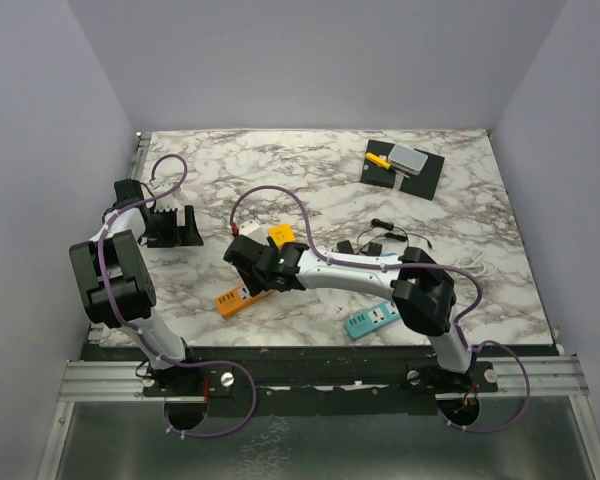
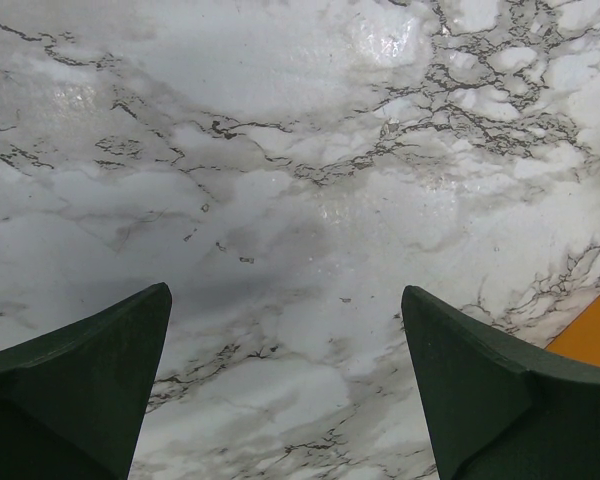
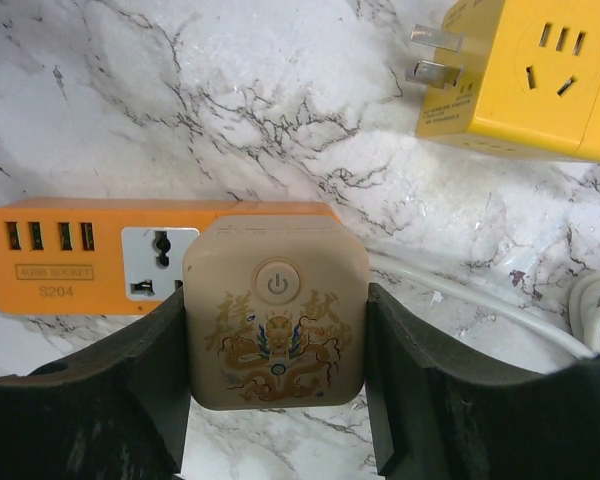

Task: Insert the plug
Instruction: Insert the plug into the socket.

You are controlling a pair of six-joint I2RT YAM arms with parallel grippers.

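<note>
My right gripper (image 3: 277, 296) is shut on a beige square plug (image 3: 276, 325) with a power button and a gold dragon print. The plug sits over the right part of an orange power strip (image 3: 90, 256), next to its white universal socket (image 3: 157, 262). I cannot tell how deep the plug's prongs sit. In the top view the right gripper (image 1: 250, 264) is above the orange strip (image 1: 233, 298) at centre left. My left gripper (image 1: 172, 226) is open and empty over bare marble at the left, as the left wrist view (image 2: 285, 292) shows.
A yellow adapter cube (image 3: 525, 70) with bare prongs lies just beyond the strip, also in the top view (image 1: 280, 235). A white cable (image 3: 480, 300) runs to its right. A teal power strip (image 1: 372, 320) lies near the front edge. A black mat (image 1: 415, 178) with small parts is far right.
</note>
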